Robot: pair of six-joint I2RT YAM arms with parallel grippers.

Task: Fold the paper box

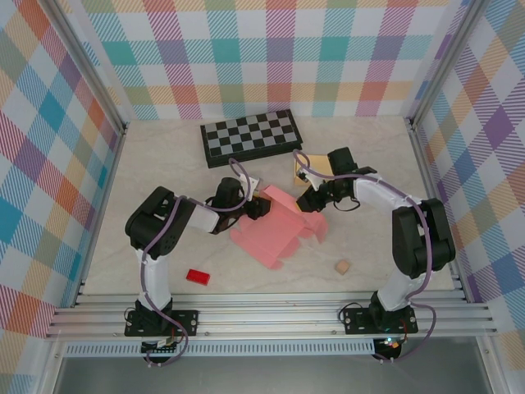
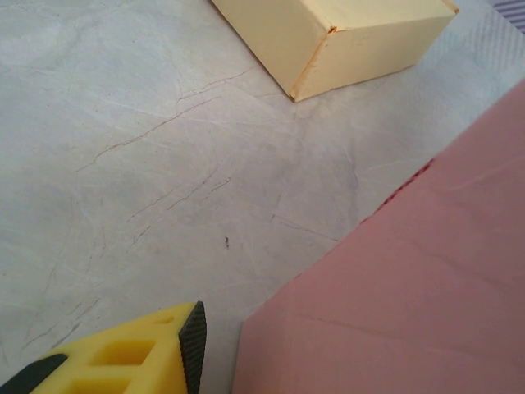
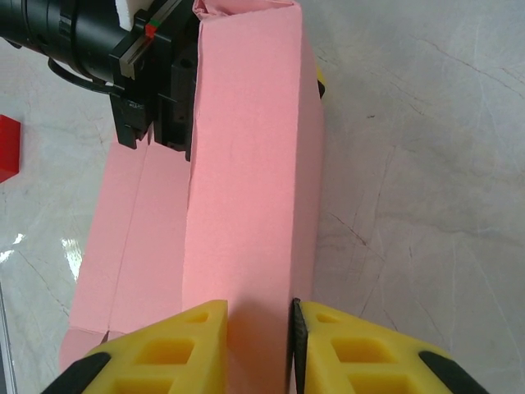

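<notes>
Right wrist view has the right gripper clamped on the pink paper box: its two yellow fingers sit on either side of an upright folded wall, which runs straight away from them, with the flat part of the sheet lying to the left of that wall on the table. At the far end of the same wall stands the left gripper, black and close against the paper; I cannot tell whether it is pinching the wall or only resting beside it. From the top external view, the pink paper box lies in the middle of the table, with the left gripper at its back left edge and the right gripper at its back right corner. A closed yellow box sits just behind the pink paper box, near the right gripper, its contents hidden; a folding checkerboard lies further behind. A red block rests to the front left of the pink paper box, apart from it, and a small wooden cube to its front right. Left wrist view shows one yellow finger over bare table beside the pink sheet.
</notes>
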